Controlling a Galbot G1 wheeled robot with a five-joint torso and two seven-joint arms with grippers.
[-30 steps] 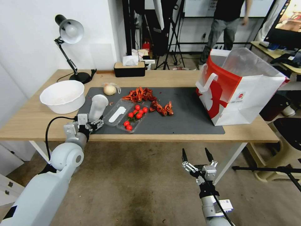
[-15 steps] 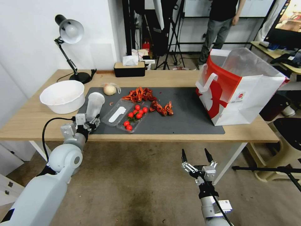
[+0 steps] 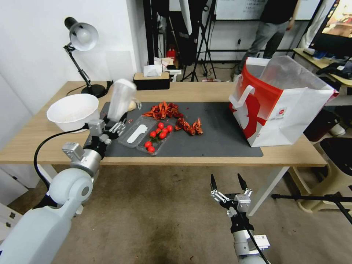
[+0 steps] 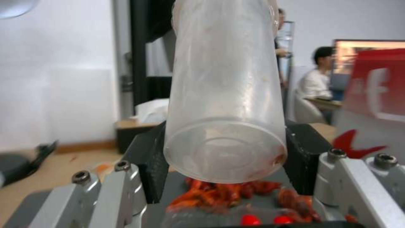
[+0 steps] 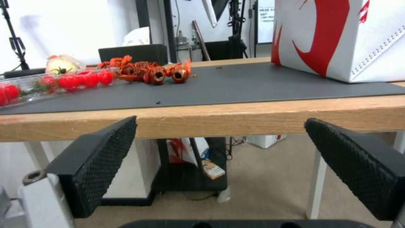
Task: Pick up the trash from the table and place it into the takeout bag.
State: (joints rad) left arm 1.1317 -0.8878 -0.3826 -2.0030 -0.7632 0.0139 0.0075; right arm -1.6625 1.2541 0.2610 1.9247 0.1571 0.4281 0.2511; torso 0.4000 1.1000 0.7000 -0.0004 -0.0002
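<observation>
The left gripper (image 3: 116,126) is clamped on the base end of a clear plastic cup (image 3: 121,99) and holds it off the dark grey mat (image 3: 216,135), above the mat's near-left part. The cup's long axis runs nearly upright, leaning a little away from the robot and to the right; its closed bottom points down at the gripper and its wider mouth points up. In the left wrist view the cup (image 4: 226,95) sits between the two black pads (image 4: 147,158), its round bottom facing the camera, with a reddish smear at the rim of that bottom.

Taking the mat as landmark: the white bowl (image 3: 73,112) stands just off its left edge on the light-wood table (image 3: 205,91). A clear tray (image 3: 148,134) with cherry tomatoes and a white utensil lies on the mat's left-centre part, just beside the held cup's gripper. Red crayfish shells (image 3: 172,115) are heaped toward the mat's far middle. A pale round item in clear wrap (image 3: 130,105) lies at the mat's far-left corner, partly behind the cup. The takeout bag (image 3: 278,102) stands upright and open on the mat's right end, overhanging its edge.

The right gripper (image 3: 226,185) hangs below the table's near edge, well in front of the mat, its jaws spread wide with nothing between them.
</observation>
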